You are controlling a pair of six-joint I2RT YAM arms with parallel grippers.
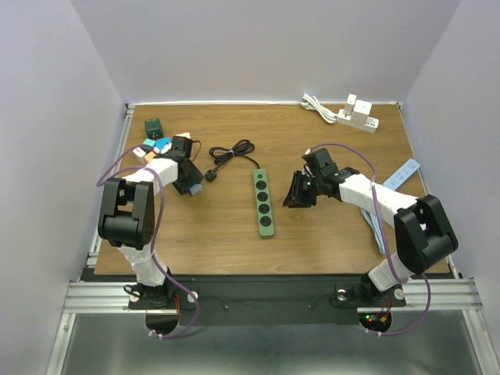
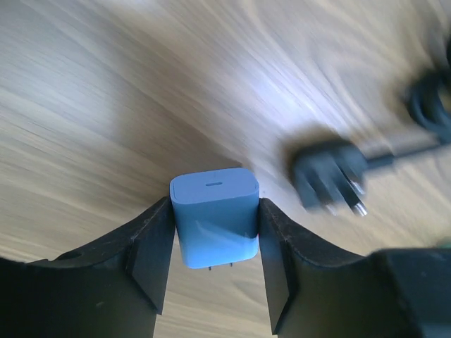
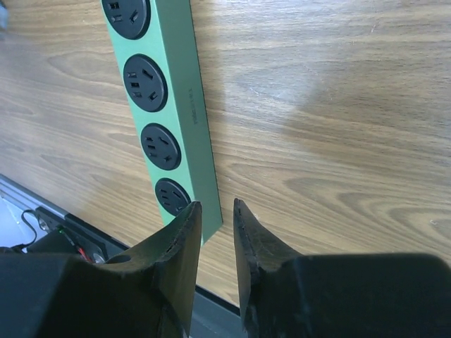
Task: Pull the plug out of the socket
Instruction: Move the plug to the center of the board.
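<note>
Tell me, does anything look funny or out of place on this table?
Nothing looks broken or spilled. One small oddity: the green power strip has every socket empty, and a black plug lies loose on the wood, plugged into nothing. The blue charger sits between the fingers of the left tool, away from the strip.

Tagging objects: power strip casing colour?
The long plastic power strip is green, sockets black; clearest in right wrist view.
</note>
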